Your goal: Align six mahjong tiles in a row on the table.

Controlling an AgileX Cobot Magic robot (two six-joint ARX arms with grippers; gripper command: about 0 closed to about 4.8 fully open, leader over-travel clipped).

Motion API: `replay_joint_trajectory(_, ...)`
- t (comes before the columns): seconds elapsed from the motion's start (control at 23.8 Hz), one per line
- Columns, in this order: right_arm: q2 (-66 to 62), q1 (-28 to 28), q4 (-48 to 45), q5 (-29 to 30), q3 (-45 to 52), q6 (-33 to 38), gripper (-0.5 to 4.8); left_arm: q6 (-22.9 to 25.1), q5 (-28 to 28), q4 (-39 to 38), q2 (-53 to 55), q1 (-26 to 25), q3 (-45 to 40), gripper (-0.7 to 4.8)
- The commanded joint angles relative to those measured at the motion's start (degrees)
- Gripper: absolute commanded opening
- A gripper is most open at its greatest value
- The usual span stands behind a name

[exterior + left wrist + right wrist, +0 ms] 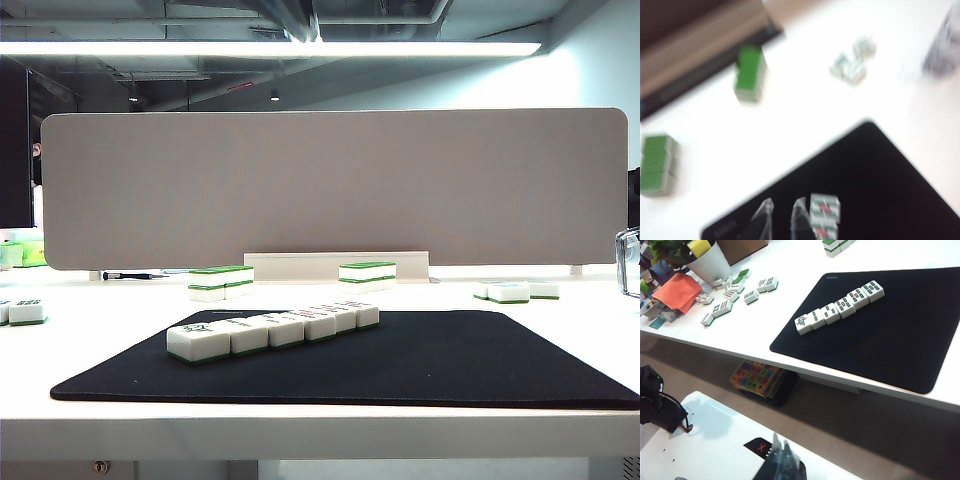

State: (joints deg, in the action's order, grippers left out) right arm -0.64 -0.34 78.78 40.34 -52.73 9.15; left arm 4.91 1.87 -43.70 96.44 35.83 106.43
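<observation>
While my left gripper [782, 217] hovers nearly clenched and empty high above the 6 glossy white mahjong tiles [272, 329] rowed on the black cloth mat [450, 360], my right gripper [781, 454], well apart, looks clenched.

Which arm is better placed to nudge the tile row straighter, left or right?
Left. The left gripper hovers high above the six mahjong tiles on the black mat; the right gripper sits away from the tiles.
</observation>
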Motion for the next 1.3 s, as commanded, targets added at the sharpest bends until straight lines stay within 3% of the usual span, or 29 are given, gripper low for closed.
replay_joint_trajectory(0.04, 0.68, 0.04, -0.59, 0.31, -0.22, -0.15, -0.01, 0.24, 2.56, 10.21, -5.68, -1.16, -8.9, 0.52)
replay_joint_trajectory(0.13, 0.68, 0.04, -0.59, 0.31, -0.22, -0.15, -0.01, 0.2, 3.3, 14.88, -14.08, -3.41, -20.74, 0.52)
replay_joint_trajectory(0.38, 0.68, 0.04, -0.59, 0.31, -0.22, -0.15, -0.01, -0.09, 3.3, 21.42, -24.28, -7.96, -37.11, 0.52)
replay_joint_trajectory(0.72, 0.68, 0.04, -0.59, 0.31, -0.22, -0.15, -0.01, -3.96, 3.48, 28.87, -33.53, -13.6, -55.78, 0.52)
replay_joint_trajectory(0.97, 0.68, 0.04, -0.59, 0.31, -0.22, -0.15, -0.01, -7.06, 3.91, 44.0, -45.86, -16.44, -76.08, 0.52)
replay_joint_trajectory(1.14, 0.68, 0.04, -0.59, 0.31, -0.22, -0.15, -0.01, -7.19, 4.98, 49.51, -53.99, -17.94, -84.98, 0.52)
replay_joint_trajectory(1.3, 0.68, 0.04, -0.59, 0.31, -0.22, -0.15, -0.01, -10.21, 4.74, 50.23, -62.29, -22.49, -92.19, 0.52)
